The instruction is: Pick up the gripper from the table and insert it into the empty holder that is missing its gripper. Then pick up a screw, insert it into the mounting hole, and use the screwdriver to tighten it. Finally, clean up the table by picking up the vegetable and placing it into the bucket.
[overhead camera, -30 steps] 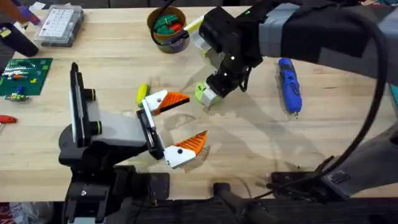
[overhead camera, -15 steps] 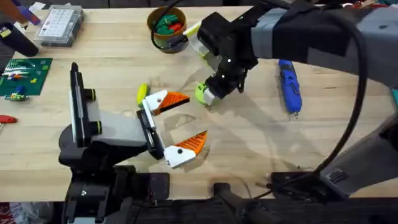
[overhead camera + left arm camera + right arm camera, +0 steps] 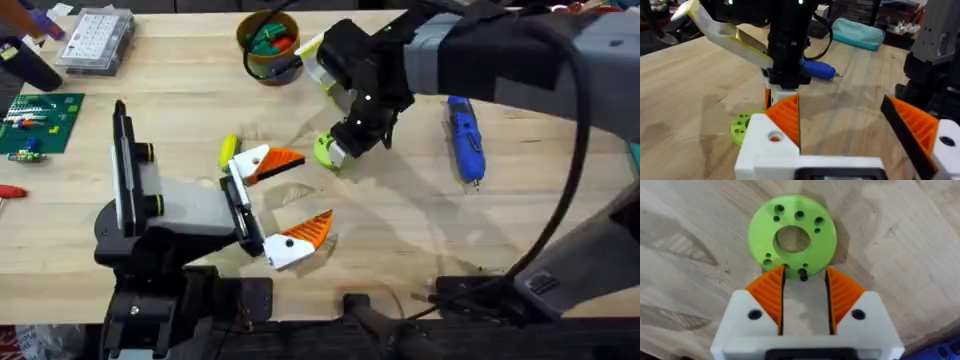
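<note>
Two arms are over the tabletop (image 3: 420, 230). The right end effector (image 3: 803, 287) hangs just above a green disc (image 3: 792, 234), its orange pads slightly parted, pinching nothing. The left end effector (image 3: 287, 200) is spread wide and released, nearer the bases. The screwdriver (image 3: 465, 137) lies flat, well right; the bucket (image 3: 268, 45) holds green and red pieces.

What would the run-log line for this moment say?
right pincer: open, at edge of green disc on table | left pincer: open, idle | screwdriver: untouched | bucket: holds items
</note>
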